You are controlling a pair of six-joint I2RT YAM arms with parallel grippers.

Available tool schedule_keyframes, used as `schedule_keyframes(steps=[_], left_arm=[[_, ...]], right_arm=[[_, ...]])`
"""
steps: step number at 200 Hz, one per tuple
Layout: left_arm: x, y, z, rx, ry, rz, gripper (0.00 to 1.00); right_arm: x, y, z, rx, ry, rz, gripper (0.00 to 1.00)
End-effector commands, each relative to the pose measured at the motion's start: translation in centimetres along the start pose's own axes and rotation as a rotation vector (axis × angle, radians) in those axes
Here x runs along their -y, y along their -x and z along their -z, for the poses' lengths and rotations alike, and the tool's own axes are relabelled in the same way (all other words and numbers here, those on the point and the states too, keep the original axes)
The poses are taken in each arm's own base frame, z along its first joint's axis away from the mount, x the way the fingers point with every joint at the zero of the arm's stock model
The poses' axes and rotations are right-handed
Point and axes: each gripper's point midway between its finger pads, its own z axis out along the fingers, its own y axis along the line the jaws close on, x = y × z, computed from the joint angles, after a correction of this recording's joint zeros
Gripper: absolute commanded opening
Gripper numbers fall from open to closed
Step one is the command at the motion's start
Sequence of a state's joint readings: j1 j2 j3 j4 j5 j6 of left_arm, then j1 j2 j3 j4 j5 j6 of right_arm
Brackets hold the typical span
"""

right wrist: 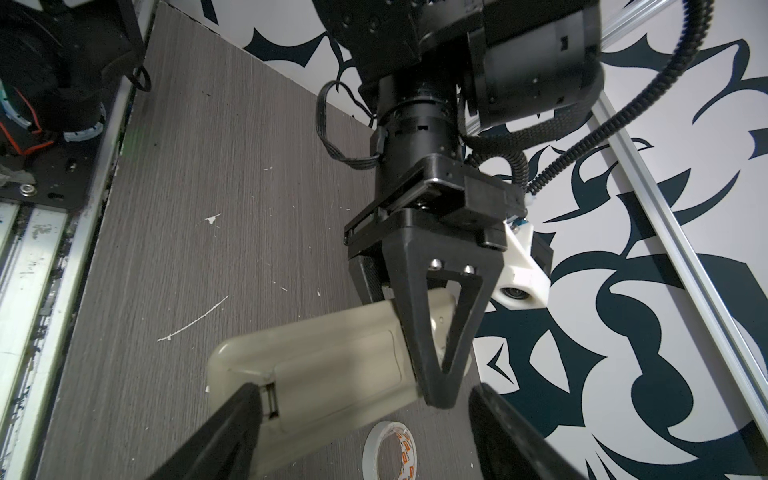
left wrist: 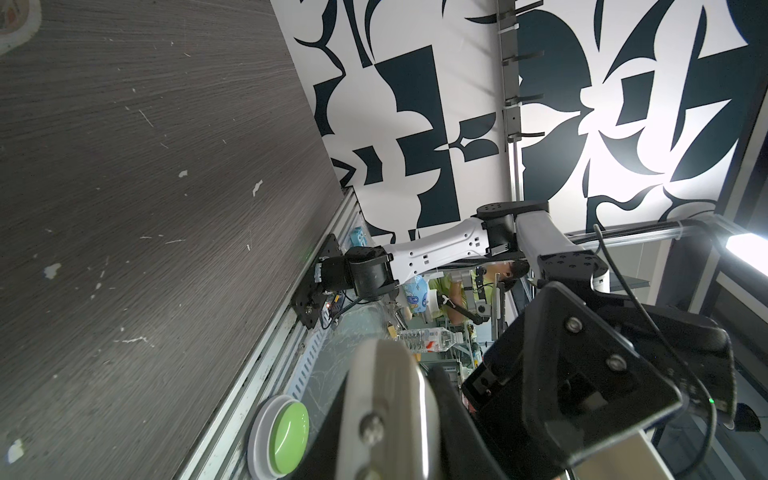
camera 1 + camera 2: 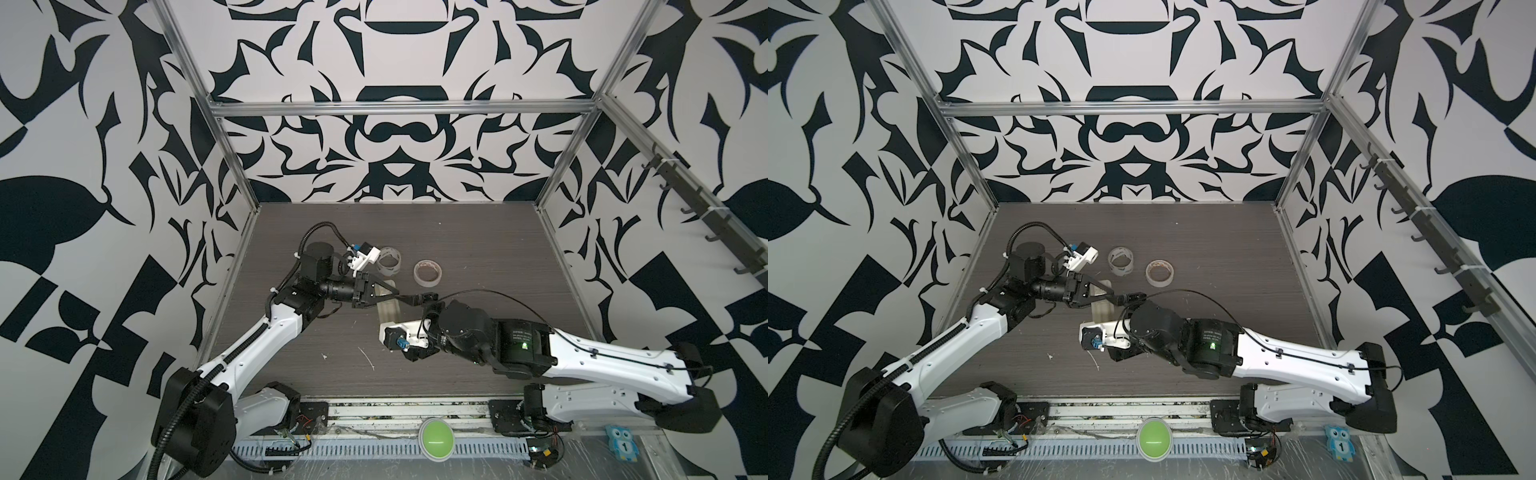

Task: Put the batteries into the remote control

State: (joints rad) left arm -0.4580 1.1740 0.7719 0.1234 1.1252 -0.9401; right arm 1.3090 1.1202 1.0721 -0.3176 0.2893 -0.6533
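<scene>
The remote control (image 3: 388,309) (image 3: 1102,309) is a slim off-white bar held above the table, its back with the battery cover (image 1: 332,365) facing the right wrist camera. My left gripper (image 3: 397,296) (image 3: 1115,297) is shut on one end of it; one of its fingers (image 1: 409,328) crosses the remote's back. In the left wrist view the remote (image 2: 386,399) shows edge-on between the black fingers. My right gripper (image 3: 426,298) (image 1: 365,432) is open. One of its fingers (image 1: 224,436) lies against the remote by the cover's latch, the other stands clear of it. The batteries are out of view.
Two tape rolls lie on the dark table behind the grippers: a clear one (image 3: 390,259) (image 3: 1121,261) and a beige one (image 3: 427,273) (image 1: 388,451). A green button (image 3: 436,438) (image 2: 286,432) sits on the front rail. White paint flecks mark the table. Patterned walls close in three sides.
</scene>
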Motion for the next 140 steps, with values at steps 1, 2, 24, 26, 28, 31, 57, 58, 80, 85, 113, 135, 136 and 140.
schedule_keyframes(steps=[1, 2, 24, 26, 28, 31, 57, 58, 80, 85, 113, 135, 136, 140], left_arm=[[0.0, -0.5, 0.1, -0.017, -0.011, 0.005, 0.00], [0.0, -0.5, 0.1, -0.017, -0.010, 0.007, 0.00], [0.0, -0.5, 0.2, -0.016, -0.011, 0.003, 0.00], [0.0, -0.6, 0.2, -0.017, -0.010, 0.005, 0.00], [0.0, -0.6, 0.2, -0.017, -0.010, 0.005, 0.00], [0.0, -0.6, 0.2, -0.017, -0.010, 0.005, 0.00], [0.0, -0.6, 0.2, -0.017, -0.010, 0.006, 0.00], [0.0, -0.6, 0.2, -0.017, -0.010, 0.006, 0.00], [0.0, -0.6, 0.2, -0.017, -0.011, 0.004, 0.00], [0.0, -0.6, 0.2, -0.017, -0.010, 0.006, 0.00], [0.1, -0.7, 0.2, -0.017, -0.011, 0.002, 0.00], [0.1, -0.6, 0.2, -0.016, -0.011, 0.001, 0.00], [0.1, -0.6, 0.2, -0.016, -0.011, 0.002, 0.00], [0.1, -0.6, 0.2, -0.016, -0.011, 0.001, 0.00]], right_arm=[[0.4, 0.7, 0.0, 0.009, -0.007, -0.017, 0.83], [0.4, 0.7, 0.0, 0.009, -0.006, -0.017, 0.83], [0.5, 0.5, -0.2, -0.002, -0.013, -0.013, 0.83], [0.5, 0.5, -0.2, -0.003, -0.014, -0.012, 0.83], [0.5, 0.5, -0.2, -0.004, -0.015, -0.011, 0.83], [0.5, 0.4, -0.2, -0.006, -0.015, -0.010, 0.83], [0.7, 0.0, -0.3, -0.032, -0.029, 0.009, 0.83], [0.7, 0.0, -0.3, -0.033, -0.030, 0.011, 0.83], [0.7, -0.5, -0.6, -0.062, -0.038, 0.030, 0.83], [0.7, -0.6, -0.7, -0.066, -0.039, 0.033, 0.83], [0.9, -0.9, -1.1, -0.091, -0.056, 0.044, 0.83], [1.3, -0.9, -1.1, -0.101, -0.075, 0.047, 0.83], [1.3, -1.0, -1.2, -0.103, -0.076, 0.047, 0.83], [1.4, -1.0, -1.2, -0.104, -0.082, 0.046, 0.83]])
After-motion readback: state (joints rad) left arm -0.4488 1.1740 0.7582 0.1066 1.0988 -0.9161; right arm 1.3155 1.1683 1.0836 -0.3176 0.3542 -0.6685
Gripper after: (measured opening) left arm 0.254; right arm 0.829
